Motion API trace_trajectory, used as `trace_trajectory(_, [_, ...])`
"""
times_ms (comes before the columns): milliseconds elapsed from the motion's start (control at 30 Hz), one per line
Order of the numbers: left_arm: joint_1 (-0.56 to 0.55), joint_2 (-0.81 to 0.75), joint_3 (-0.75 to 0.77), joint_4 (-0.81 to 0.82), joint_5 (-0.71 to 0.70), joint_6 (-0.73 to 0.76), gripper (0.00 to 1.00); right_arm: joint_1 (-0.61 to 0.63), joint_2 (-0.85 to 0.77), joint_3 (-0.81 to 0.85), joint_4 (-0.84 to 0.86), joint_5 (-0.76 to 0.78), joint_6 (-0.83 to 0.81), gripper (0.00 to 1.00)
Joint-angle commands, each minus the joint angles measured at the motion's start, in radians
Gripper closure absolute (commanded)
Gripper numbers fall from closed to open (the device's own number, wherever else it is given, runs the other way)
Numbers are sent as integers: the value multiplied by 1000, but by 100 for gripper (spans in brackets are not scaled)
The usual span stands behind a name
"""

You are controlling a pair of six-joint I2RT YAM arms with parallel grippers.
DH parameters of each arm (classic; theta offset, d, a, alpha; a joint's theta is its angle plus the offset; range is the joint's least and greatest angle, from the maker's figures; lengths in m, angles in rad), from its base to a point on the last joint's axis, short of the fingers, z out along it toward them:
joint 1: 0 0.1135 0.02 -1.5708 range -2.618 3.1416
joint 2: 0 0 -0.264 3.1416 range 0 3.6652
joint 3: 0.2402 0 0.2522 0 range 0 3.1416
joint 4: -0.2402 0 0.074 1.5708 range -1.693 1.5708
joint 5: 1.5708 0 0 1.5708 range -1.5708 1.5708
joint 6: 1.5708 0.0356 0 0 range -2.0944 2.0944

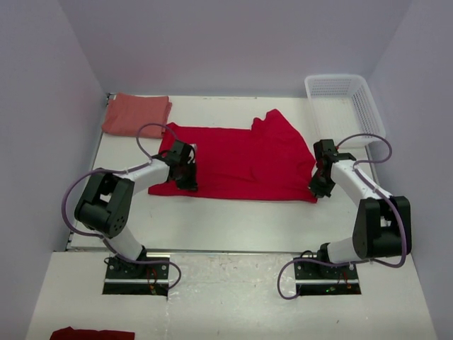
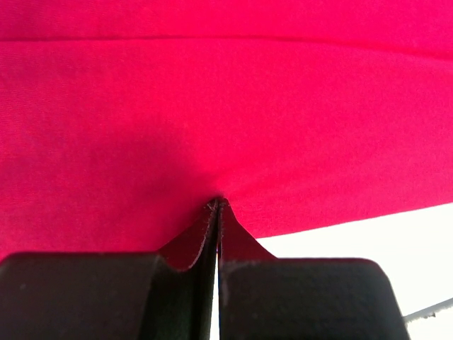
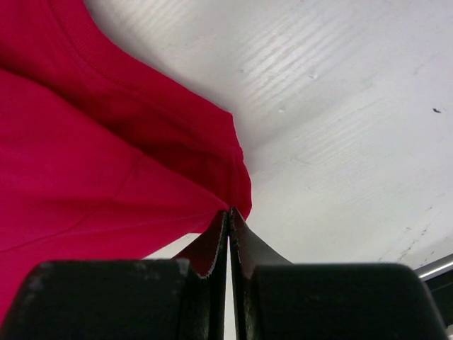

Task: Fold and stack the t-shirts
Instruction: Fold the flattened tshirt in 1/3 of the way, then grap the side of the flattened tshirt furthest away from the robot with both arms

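No writing, label, brand, number or sign can be read anywhere, whether on the red shirt (image 1: pixel 241 159), the salmon shirt (image 1: pixel 136 115), the basket (image 1: pixel 334 77) or the desk (image 1: pixel 233 219).

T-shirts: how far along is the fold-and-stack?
Done: paler salmon-red cloth t-shirt lies folded, far left. In hand: bright red cloth t-shirt spread out, left gripper and right gripper each shut on its near edge. Left: fold it, stack it on the salmon one.
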Motion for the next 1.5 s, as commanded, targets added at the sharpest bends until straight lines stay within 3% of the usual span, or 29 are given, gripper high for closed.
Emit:
trace_trajectory(0, [-36, 28, -73, -43, 7, -23, 100, -24, -60, -20, -31, 17, 43, 100])
trace_trajectory(600, [-171, -58, -209, 2, 28, -136, 100, -22, -40, 6, -114, 34, 90, 98])
trace_trajectory(800, [-171, -70, -223, -1, 22, -136, 100, -7, -245, -69, -33, -26, 67, 86])
trace_trajectory(1033, [-178, -80, -191, -21, -5, -130, 100, 11, -301, -23, -67, 38, 35, 60])
trace_trajectory(1167, [-204, -116, -145, -72, -96, -126, 100, 60, -283, 20, -25, 67, -38, 52])
trace_trajectory(1467, [-209, -144, 126, -201, -257, -64, 100, 165, -71, 262, 94, 8, -224, 50])
